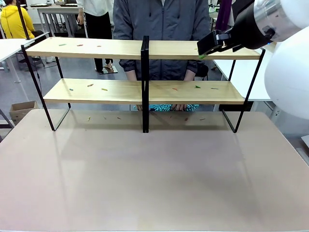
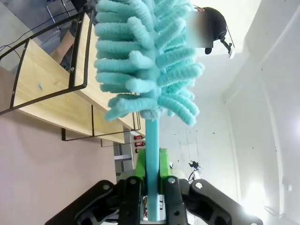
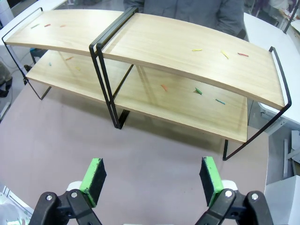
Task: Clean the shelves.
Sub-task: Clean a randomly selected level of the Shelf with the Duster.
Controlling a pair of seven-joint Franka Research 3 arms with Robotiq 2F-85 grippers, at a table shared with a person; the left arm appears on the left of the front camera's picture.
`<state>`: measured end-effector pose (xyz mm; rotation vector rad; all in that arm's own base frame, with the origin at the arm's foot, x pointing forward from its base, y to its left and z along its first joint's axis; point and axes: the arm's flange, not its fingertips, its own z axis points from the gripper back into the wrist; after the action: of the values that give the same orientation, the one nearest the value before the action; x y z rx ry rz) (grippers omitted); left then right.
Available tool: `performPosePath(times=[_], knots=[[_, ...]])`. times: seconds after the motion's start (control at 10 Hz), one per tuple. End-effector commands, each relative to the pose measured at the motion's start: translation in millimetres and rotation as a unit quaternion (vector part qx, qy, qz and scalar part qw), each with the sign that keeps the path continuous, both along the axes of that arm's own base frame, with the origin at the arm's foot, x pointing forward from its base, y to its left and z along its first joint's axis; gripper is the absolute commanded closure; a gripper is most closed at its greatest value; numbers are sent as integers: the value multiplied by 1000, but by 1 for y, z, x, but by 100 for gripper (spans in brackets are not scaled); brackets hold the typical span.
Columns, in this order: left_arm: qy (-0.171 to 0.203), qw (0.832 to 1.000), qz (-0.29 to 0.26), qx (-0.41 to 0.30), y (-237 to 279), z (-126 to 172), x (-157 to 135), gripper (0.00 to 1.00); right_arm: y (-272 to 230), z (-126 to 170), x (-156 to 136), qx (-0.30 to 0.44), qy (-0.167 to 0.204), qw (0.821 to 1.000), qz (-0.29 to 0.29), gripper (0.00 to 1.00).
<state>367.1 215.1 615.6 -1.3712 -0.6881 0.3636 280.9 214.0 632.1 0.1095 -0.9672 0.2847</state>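
Scraps of coloured litter lie on both boards of shelves, left and right of the central upright, plus a few on table under the lower board. The shelves stand across the far part of table, with person in a grey jacket right behind them. Judging by that, cleaning looks barely begun: no board reads as wiped, so all of it is left to do. Left gripper is clamped on the teal handle of duster, fluffy head up, off to the side of shelves and not touching them. Right gripper hangs above table in front of shelves, pads spread wide, nothing between them. In the way: upright splits each board, so likely one sweep per half; black end frames close off the shelves' sides; the upper board overhangs the lower, tight for the duster head; person stands close behind. Cardboard box sits on the floor left of shelves.
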Motion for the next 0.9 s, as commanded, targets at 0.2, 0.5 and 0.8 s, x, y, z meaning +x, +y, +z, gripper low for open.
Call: performPosePath(times=[0.2,0.5,0.8], knots=[[-105,954,-258,115,-71,32,-70,87,0,0,0,-1,-1,1000,0,0],[-25,834,-459,304,-184,-10,-93,87,0,0,0,-1,-1,1000,0,0],[2,676,-601,426,-264,-84,-137,87,0,0,0,-1,-1,1000,0,0]])
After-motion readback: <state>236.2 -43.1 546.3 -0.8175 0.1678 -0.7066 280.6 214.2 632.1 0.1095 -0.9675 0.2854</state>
